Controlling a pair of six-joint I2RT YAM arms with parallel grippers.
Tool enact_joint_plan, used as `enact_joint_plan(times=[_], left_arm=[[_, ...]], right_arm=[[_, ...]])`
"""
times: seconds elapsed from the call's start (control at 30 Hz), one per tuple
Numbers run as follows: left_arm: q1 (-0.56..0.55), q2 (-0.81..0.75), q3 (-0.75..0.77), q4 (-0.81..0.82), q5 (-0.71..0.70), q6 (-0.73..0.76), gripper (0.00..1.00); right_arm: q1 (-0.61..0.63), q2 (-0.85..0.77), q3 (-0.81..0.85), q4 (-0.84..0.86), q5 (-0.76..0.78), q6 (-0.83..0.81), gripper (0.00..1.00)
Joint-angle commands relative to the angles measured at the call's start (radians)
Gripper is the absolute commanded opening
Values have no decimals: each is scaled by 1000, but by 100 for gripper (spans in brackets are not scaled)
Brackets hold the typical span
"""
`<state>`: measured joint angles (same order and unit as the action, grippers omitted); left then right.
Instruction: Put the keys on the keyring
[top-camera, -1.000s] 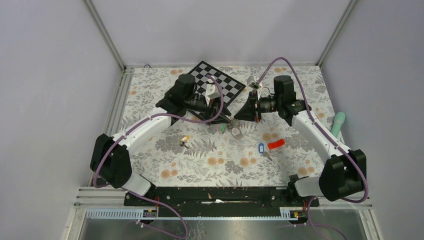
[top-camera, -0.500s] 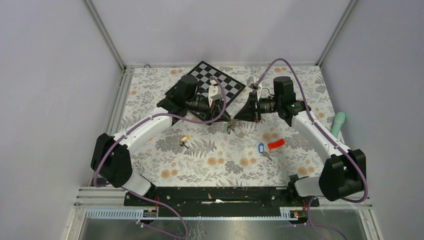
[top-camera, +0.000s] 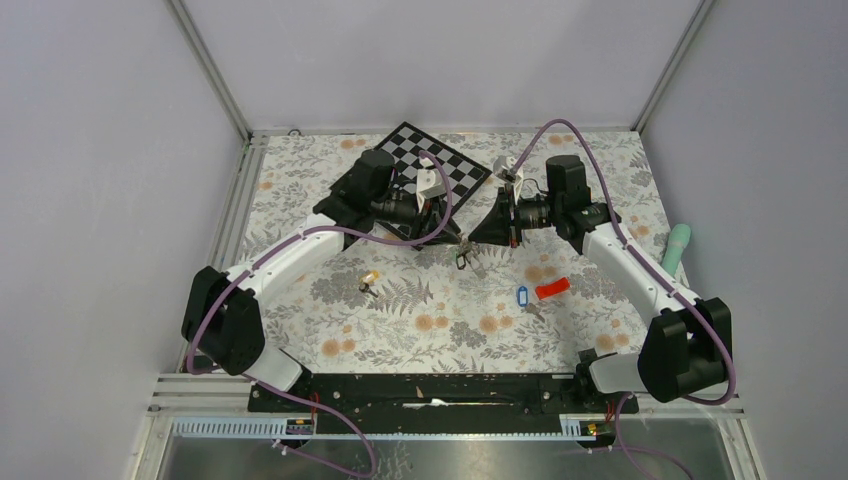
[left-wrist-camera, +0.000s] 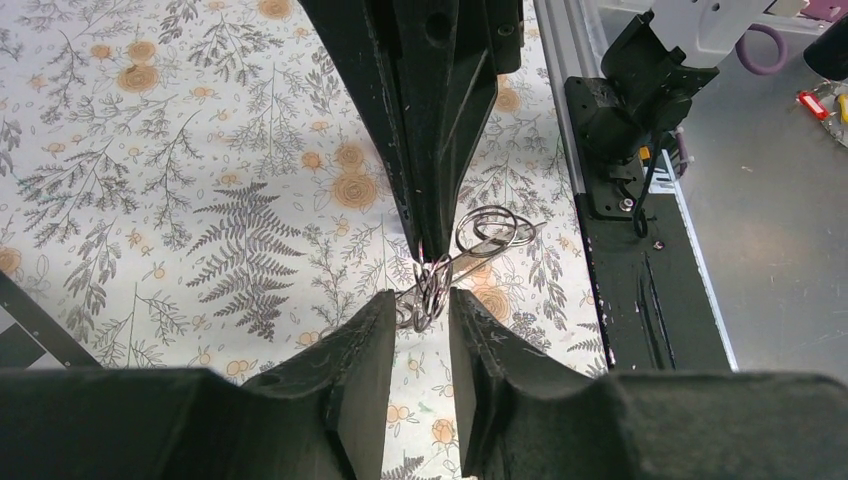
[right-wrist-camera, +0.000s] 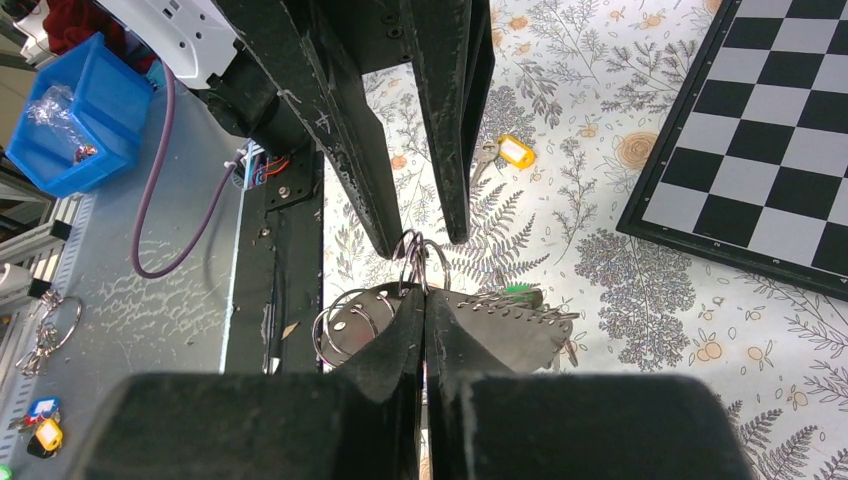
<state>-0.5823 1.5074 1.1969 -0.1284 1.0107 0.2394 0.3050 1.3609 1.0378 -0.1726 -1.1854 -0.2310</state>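
Metal pieces on the keyring hide most of the green key (right-wrist-camera: 520, 291).

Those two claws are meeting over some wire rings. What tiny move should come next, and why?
Probably the left gripper should close gently on the keyring. Its fingers stand apart either side of the wire loops, while the right gripper is shut on it. A second grip seems needed before the blue-tagged key can go on.

You've got a checkerboard (top-camera: 425, 160) just behind the left gripper (top-camera: 455, 242), a red piece (top-camera: 552, 289) to the near right of the right gripper (top-camera: 468, 242), a mint handle (top-camera: 677, 248) well right, floral cloth (top-camera: 400, 330) beneath.
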Motion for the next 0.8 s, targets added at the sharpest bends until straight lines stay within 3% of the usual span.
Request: enact_joint_plan(times=[0.0, 0.27, 0.77], left_arm=[[-5, -7, 44, 61, 11, -24, 31], [-13, -4, 44, 71, 24, -32, 0], [-13, -27, 76, -86, 42, 122, 0]], right_arm=[[0, -5, -2, 28, 0, -13, 0], [1, -4, -4, 28, 4, -13, 0], [0, -2, -4, 38, 178, 8, 4]])
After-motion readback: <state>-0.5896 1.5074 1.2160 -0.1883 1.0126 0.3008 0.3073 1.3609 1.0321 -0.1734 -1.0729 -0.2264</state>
